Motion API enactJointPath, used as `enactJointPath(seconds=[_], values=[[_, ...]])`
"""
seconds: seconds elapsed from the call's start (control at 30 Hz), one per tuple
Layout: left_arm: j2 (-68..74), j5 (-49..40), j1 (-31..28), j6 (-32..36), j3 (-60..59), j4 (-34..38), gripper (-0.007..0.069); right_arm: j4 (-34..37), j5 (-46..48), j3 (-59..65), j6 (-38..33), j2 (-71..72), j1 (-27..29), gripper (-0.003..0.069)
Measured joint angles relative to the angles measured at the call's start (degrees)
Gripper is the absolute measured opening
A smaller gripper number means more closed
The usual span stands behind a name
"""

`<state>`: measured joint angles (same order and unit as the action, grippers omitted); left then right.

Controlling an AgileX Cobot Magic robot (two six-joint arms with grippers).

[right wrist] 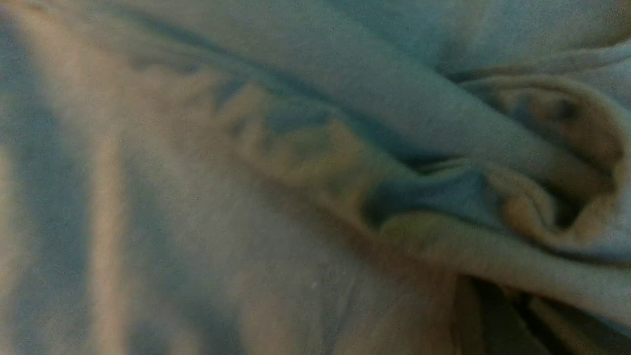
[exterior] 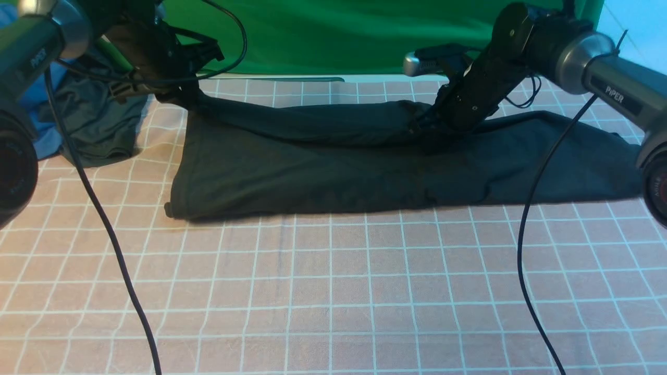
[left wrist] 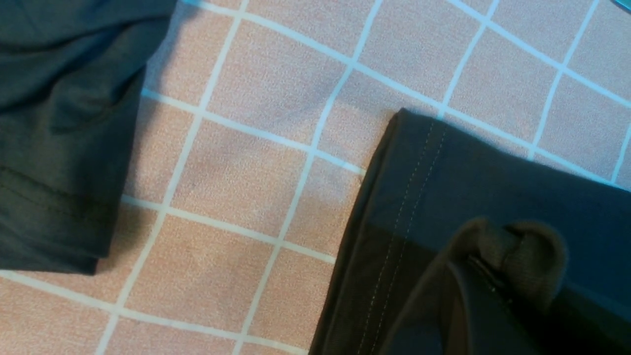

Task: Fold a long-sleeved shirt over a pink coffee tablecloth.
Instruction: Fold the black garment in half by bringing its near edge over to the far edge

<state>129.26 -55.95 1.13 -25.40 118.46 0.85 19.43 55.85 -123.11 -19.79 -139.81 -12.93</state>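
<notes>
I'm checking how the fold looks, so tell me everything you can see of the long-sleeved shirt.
The long-sleeved shirt is black, a soft matte knit, and lies as a long band across the pink coffee tablecloth. Its near edge is a rounded fold. Its far edge is pinched and raised at two spots: the left gripper is shut on the left corner, and the right gripper is shut on fabric farther right. The left wrist view shows a hem with two rows of pale stitching. No logo or neck label shows.
</notes>
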Motion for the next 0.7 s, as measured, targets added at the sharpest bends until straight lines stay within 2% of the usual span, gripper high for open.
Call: enactJointPath(seconds=[0.37,0.6,0.7], values=[[0.0,0.9,0.0,0.0,0.0,2.1,0.0046,0.2,-22.0,0.0,0.6,-2.6,0.6,0.0039],[0.0,1.5,0.0,0.0,0.0,2.5,0.0046,0.1,-23.8,-2.3,3.4,-2.5,3.0,0.0039],[0.0,2.1,0.0,0.0,0.0,2.6,0.0046,-0.1,-21.2,-4.2,3.7,-2.5,3.8,0.0039]])
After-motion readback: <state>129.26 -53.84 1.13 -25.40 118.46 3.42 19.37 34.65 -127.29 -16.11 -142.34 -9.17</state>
